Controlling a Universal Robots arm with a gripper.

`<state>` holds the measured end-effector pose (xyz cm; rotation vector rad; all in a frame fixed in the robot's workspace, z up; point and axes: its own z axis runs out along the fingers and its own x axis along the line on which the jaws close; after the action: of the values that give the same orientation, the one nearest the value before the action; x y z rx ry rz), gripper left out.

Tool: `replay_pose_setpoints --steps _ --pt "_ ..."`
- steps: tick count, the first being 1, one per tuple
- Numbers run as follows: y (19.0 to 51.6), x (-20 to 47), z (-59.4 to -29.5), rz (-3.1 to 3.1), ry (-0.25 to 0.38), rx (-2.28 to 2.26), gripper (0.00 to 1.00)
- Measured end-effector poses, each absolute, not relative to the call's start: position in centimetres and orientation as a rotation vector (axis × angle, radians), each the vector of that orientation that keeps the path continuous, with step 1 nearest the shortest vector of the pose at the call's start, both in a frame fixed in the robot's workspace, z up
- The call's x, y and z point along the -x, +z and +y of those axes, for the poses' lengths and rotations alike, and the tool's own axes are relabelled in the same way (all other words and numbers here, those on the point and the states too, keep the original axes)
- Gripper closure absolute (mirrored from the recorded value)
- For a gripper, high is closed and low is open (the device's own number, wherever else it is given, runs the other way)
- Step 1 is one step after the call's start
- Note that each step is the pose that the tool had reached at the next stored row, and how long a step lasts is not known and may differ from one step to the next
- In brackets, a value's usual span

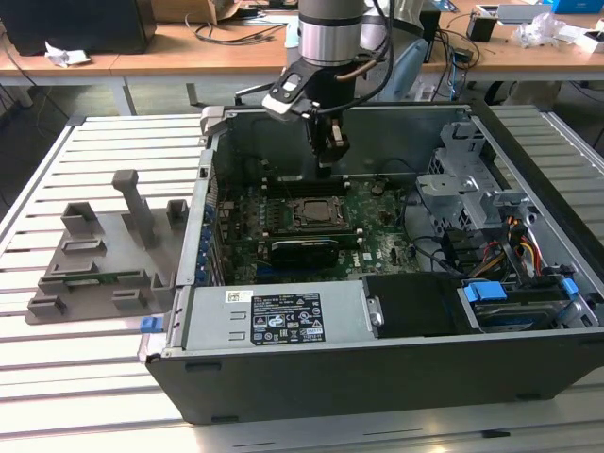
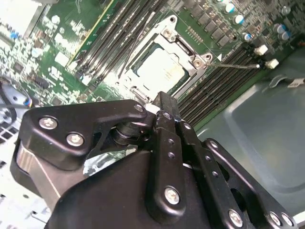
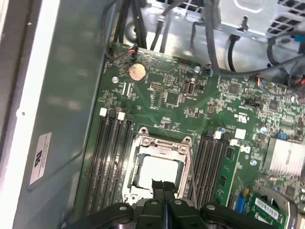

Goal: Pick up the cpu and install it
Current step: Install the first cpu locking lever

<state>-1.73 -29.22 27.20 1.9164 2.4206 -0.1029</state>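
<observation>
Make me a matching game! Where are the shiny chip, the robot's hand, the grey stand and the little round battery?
1 cpu
2 hand
3 grey stand
4 round battery

a on the table, outside the computer case
b in the socket frame
c on the green board, near black cables
d shut, above the board

Pairs: 1-b, 2-d, 3-a, 4-c

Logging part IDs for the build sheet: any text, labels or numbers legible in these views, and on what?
None legible.
Black sticker on the silver metal power-supply cover: white print too small to read.
White label on the grey case wall: too small to read.
Green motherboard: white markings too small to read.
Silvery square cpu in its socket: no marking readable.
</observation>
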Motion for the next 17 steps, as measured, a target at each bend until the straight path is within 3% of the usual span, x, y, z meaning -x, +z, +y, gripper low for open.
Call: replay_pose_setpoints --steps 17 --pt "27.2 1.72 -29.21 2.581 -0.092 -1.686 0.89"
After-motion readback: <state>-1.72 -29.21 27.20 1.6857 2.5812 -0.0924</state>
